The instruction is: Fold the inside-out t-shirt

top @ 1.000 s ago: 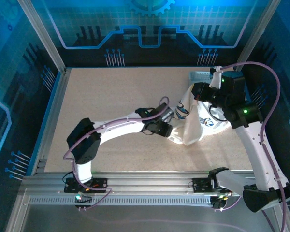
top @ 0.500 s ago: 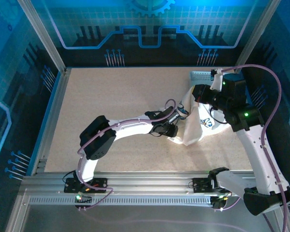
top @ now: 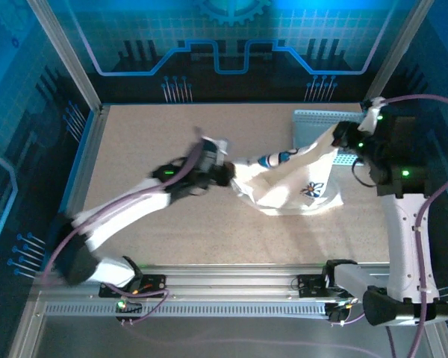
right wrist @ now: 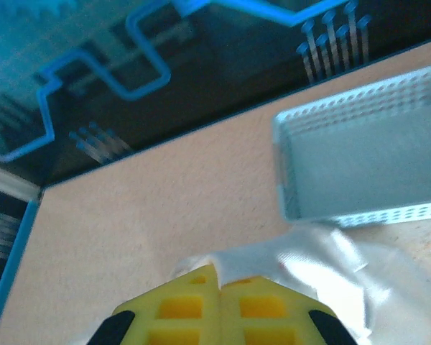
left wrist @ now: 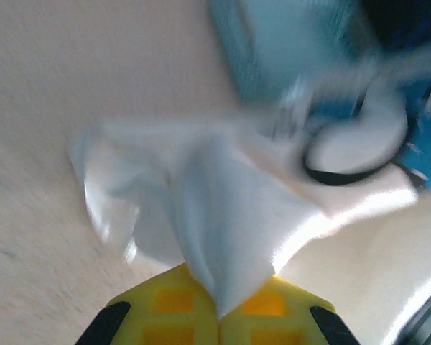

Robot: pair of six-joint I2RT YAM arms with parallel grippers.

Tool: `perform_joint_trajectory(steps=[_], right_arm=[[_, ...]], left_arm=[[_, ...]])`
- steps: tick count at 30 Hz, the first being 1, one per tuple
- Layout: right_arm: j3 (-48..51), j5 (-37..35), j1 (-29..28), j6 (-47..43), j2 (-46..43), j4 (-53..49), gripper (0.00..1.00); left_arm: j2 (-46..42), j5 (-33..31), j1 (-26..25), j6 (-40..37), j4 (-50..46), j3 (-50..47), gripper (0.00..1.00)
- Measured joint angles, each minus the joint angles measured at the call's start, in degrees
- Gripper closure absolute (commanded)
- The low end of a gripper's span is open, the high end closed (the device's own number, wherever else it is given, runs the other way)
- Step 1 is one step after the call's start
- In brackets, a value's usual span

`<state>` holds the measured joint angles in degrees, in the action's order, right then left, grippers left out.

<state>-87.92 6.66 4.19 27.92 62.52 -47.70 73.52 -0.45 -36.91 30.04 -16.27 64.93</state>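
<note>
The shirt (top: 287, 186) is strung out over the right half of the table (top: 157, 142), hanging between my two grippers. Its lower part is bunched on the tabletop with the little blue logo facing up. My left gripper (top: 228, 173) is pinched tight on the shirt's left end, and on the left wrist cam the cloth comes straight out from between the yellow pads (left wrist: 165, 313), though that view is pretty blurry. My right gripper (top: 336, 138) is clamped on the other end, lifted up right by the basket (top: 313, 119) in the far right corner.
</note>
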Motion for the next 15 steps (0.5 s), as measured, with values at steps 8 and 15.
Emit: perform_joint_trajectory(steps=[8,15], right_arm=[[-10.9,11.7,3.0,4.0,-2.1,3.0,1.0],[2.2,13.7,-3.0,5.6,-5.1,8.3,1.0]], left_arm=[[-17.8,9.7,10.3,0.6,6.5,5.1,1.0],[-1.1,9.0,15.9,1.0,-5.2,9.8,1.0]])
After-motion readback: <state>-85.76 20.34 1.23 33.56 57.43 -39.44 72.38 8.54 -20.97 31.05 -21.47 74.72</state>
